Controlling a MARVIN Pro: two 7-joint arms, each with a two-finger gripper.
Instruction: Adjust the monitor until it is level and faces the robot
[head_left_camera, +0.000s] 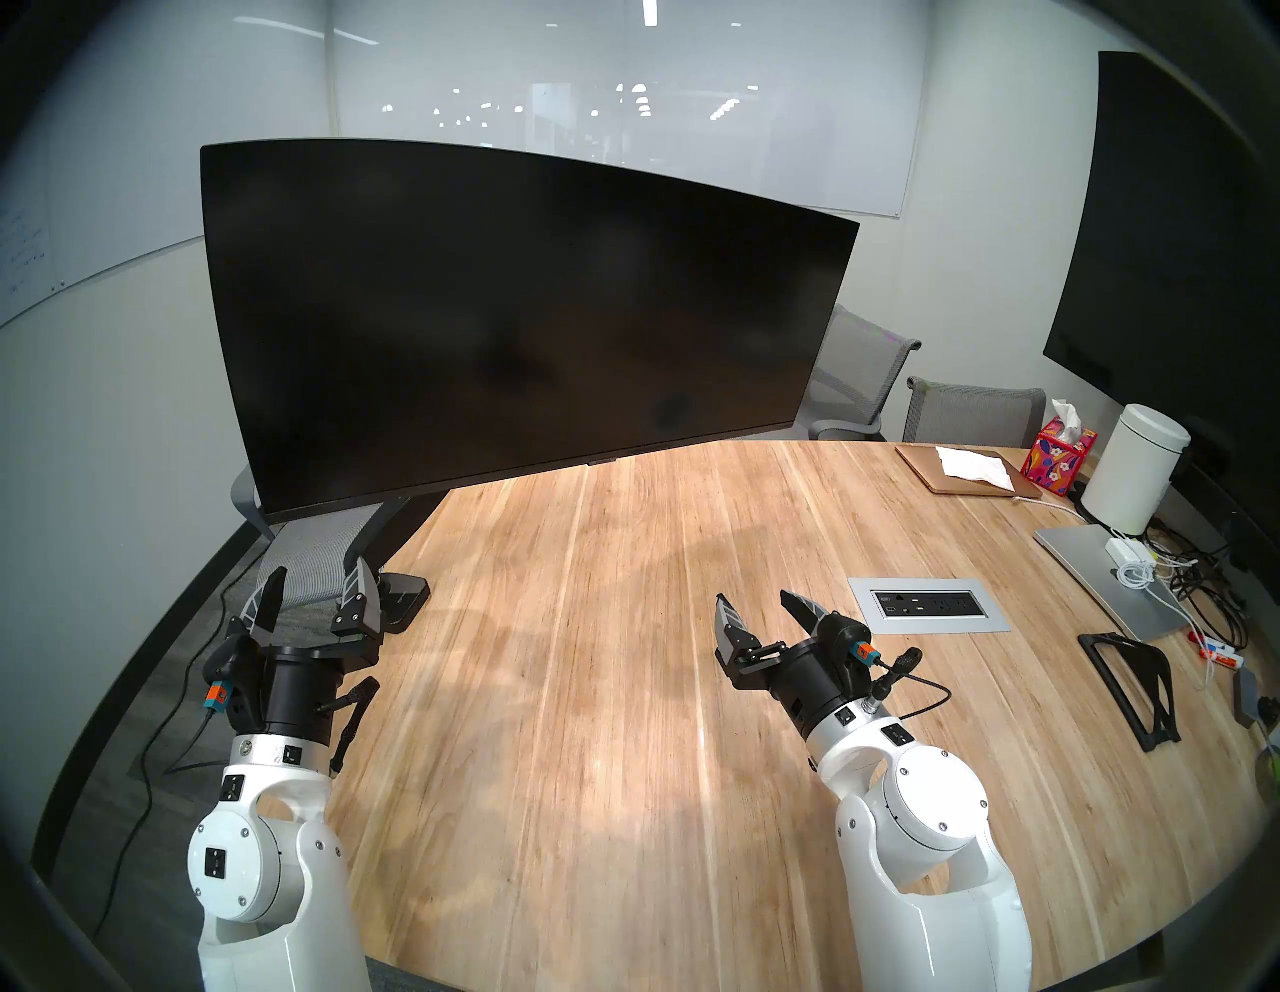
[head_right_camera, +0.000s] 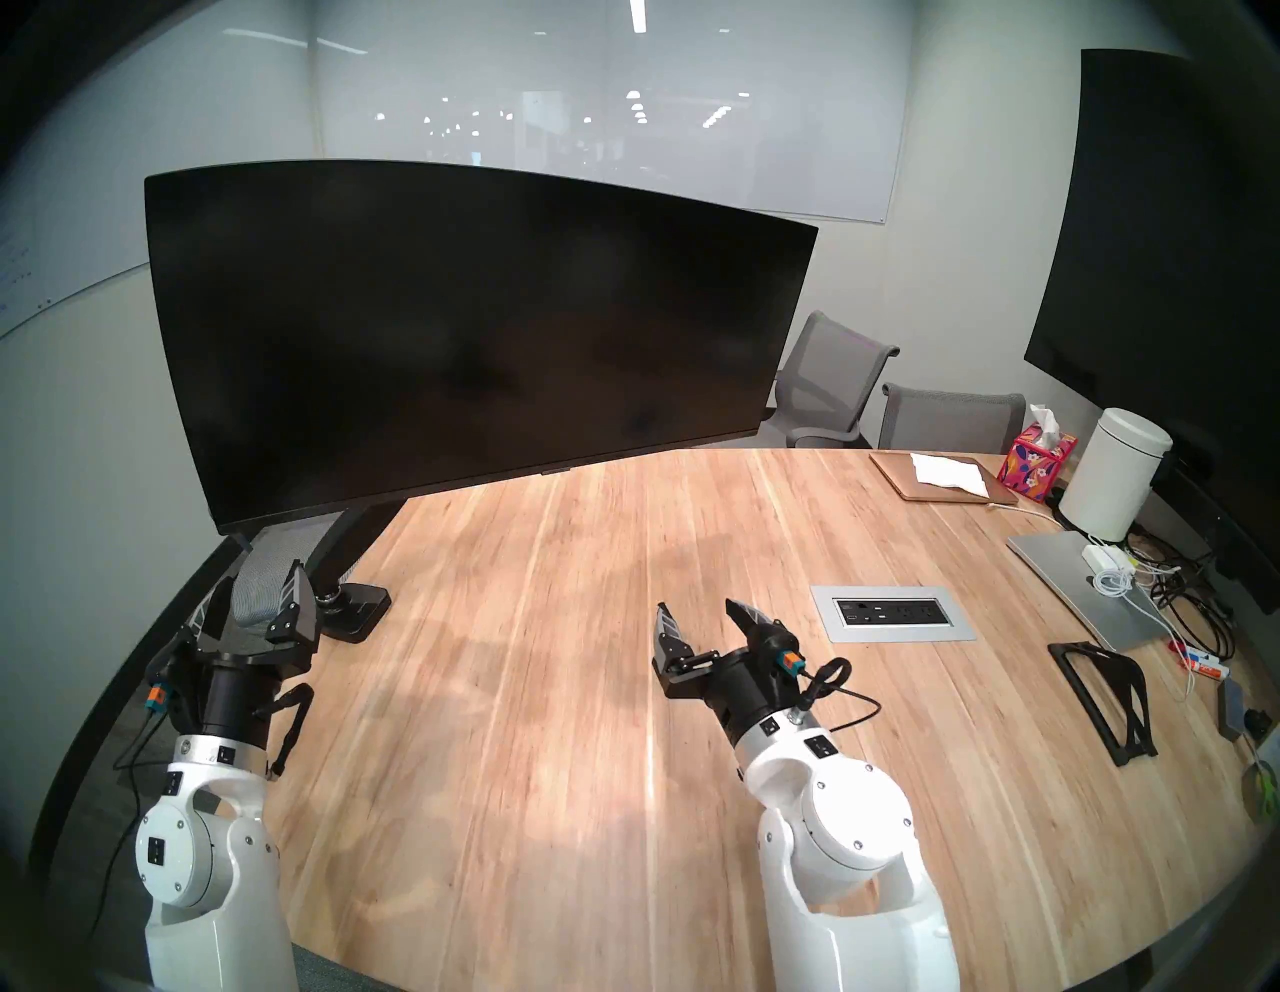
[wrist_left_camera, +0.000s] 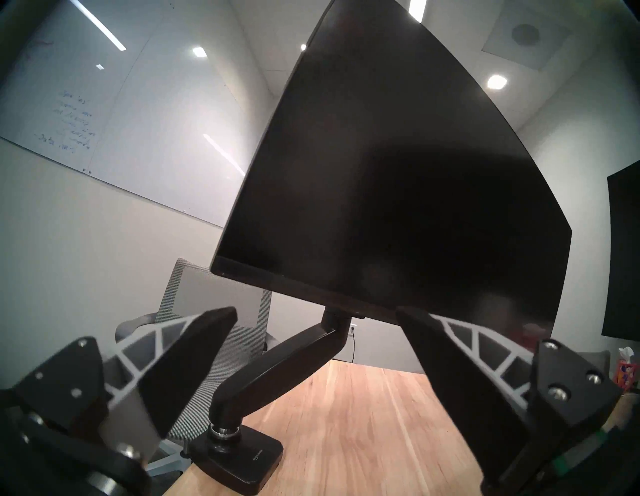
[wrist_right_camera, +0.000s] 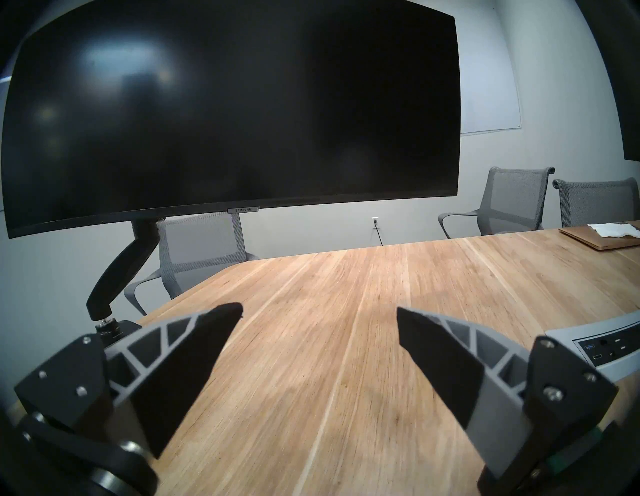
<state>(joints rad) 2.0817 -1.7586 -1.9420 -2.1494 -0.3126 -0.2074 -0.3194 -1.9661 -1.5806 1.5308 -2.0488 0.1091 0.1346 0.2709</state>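
Note:
The wide curved black monitor (head_left_camera: 512, 319) hangs over the table's far left on a black articulated arm mount (wrist_left_camera: 277, 367) clamped at the table edge. It is tilted, its left end lower than its right, and turned partly to the right. It also shows in the other head view (head_right_camera: 471, 332), the left wrist view (wrist_left_camera: 398, 194) and the right wrist view (wrist_right_camera: 235, 114). My left gripper (head_left_camera: 315, 589) is open and empty, below the monitor's lower left corner, near the mount base. My right gripper (head_left_camera: 755, 609) is open and empty above the table's middle, well short of the screen.
Wooden table (head_left_camera: 623, 693) with an inset power panel (head_left_camera: 928, 604). At the right: a laptop (head_left_camera: 1108, 582), cables, a white canister (head_left_camera: 1136, 478), a tissue box (head_left_camera: 1056, 454), a black stand (head_left_camera: 1129, 686). Grey chairs (head_left_camera: 970, 409) stand behind. A large flat screen (head_left_camera: 1177, 242) is on the right wall.

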